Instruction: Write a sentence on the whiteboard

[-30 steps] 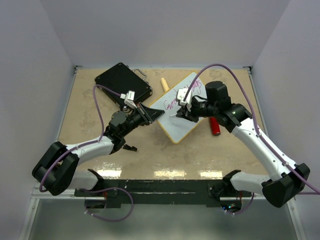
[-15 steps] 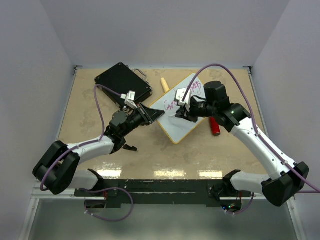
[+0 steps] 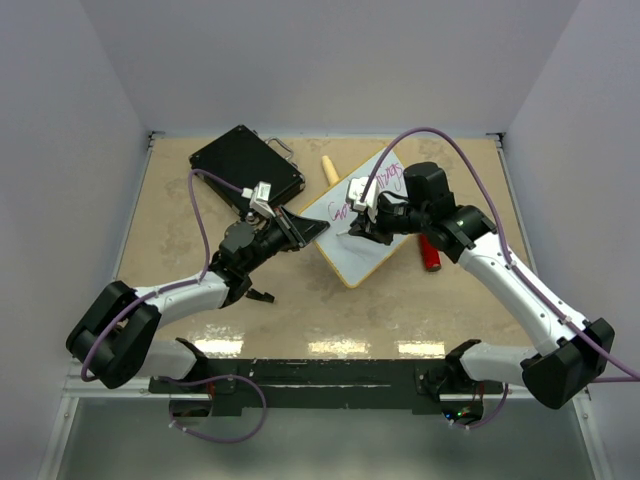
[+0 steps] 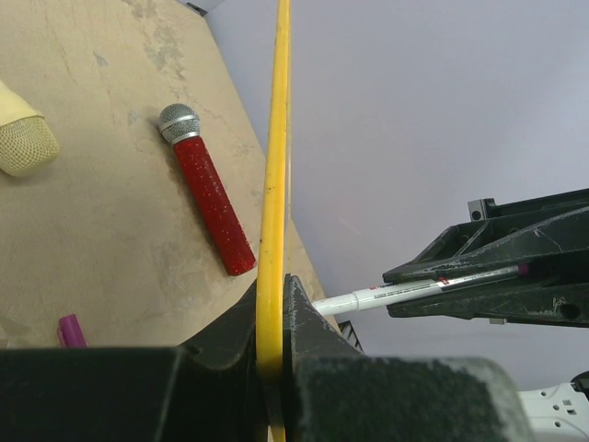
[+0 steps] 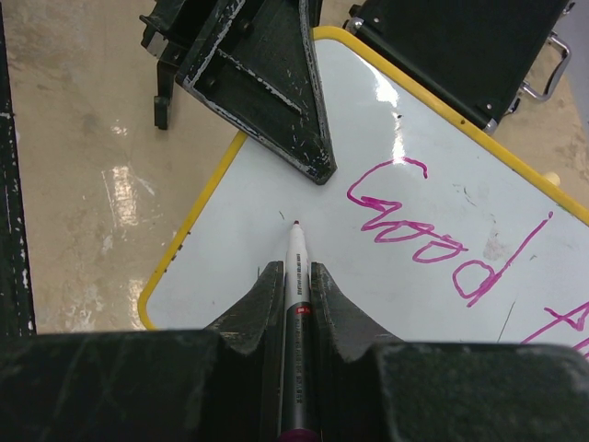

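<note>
- Table (image 3: 400,300): beige top carrying the case, microphones and cap.
- Black case (image 3: 245,165): closed, at the far left, just beyond the whiteboard's left corner.
- Whiteboard (image 3: 350,258): yellow-framed, held at an angle above mid-table, between the two hands. It had not shifted over the last second.
- Left hand (image 3: 312,228): pressed together on the whiteboard's yellow left edge, steadying it; position unchanged.
- Right hand (image 5: 294,276): pinching a marker. It had barely moved, staying away from the written words and over the blank near portion.
- Red microphone (image 4: 212,207): on the table just off the board's right edge, untouched.
- Pale yellow microphone (image 3: 328,168): on the table beyond the board, untouched.
- Marker (image 5: 295,253): white barrel, magenta tip pointing at bare white below "Good"; whether the tip touched could not be told.
- Sentence (image 5: 414,235): magenta handwriting, "Good" legible, with more letters farther along. The marker's position probably set up another stroke, so the writing seemed partly done.
- Magenta cap (image 4: 71,330): small, loose on the table.
</note>
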